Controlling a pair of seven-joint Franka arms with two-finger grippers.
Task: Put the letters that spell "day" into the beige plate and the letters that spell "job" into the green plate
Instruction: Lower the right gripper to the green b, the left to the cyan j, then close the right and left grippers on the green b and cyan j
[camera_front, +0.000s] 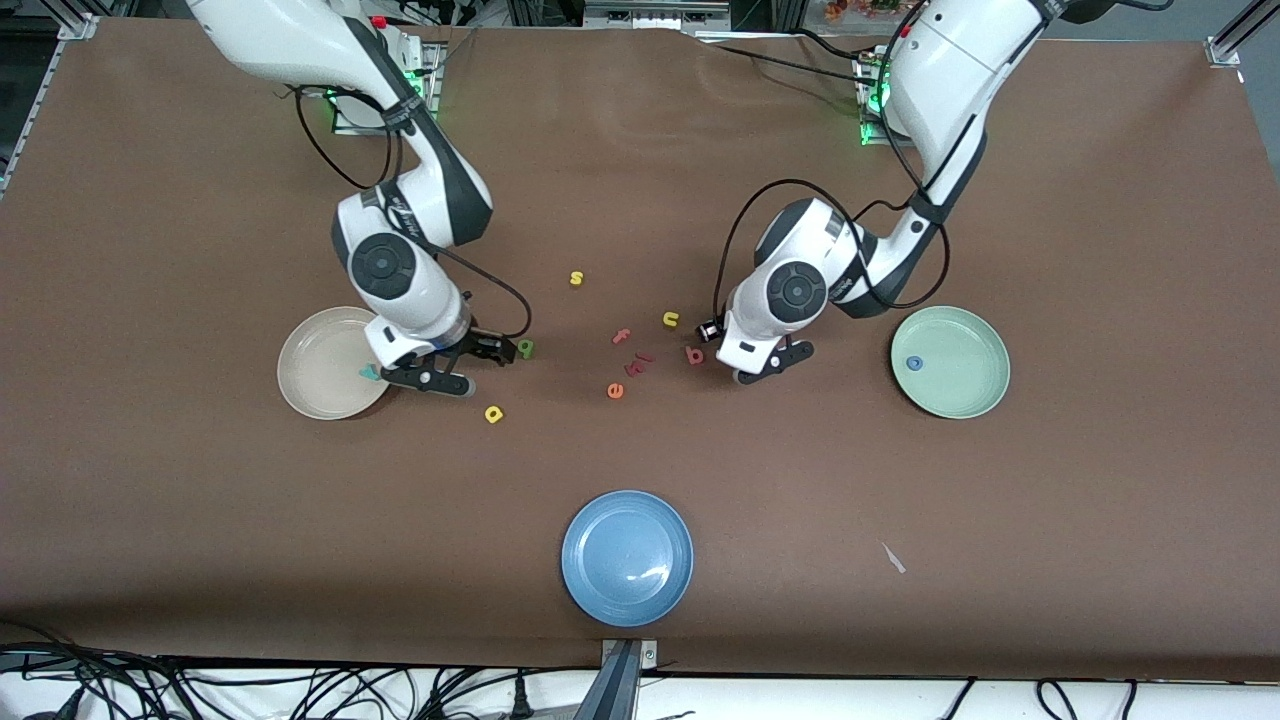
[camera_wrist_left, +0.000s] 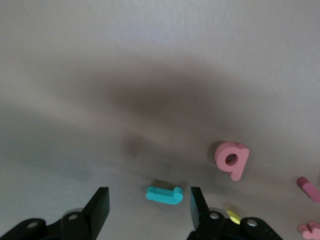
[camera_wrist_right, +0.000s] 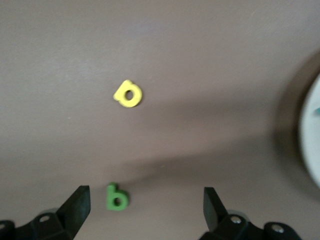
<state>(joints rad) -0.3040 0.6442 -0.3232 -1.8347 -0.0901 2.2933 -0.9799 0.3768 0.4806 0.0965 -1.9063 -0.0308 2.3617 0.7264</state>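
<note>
The beige plate holds the teal "y". My right gripper hangs open beside that plate, over the olive-green "d". In the right wrist view the "d" lies on the table between the fingers of the right gripper, close to one and touching neither. The yellow "a" lies nearer the front camera. My left gripper is open, with the teal "j" flat on the table inside the gap, untouched. The coral "b" lies beside the left gripper. The green plate holds the blue "o".
Loose letters lie between the arms: a yellow "s", a yellow "n", a coral "f", a red piece and an orange "e". A blue plate sits near the front edge, a white scrap beside it.
</note>
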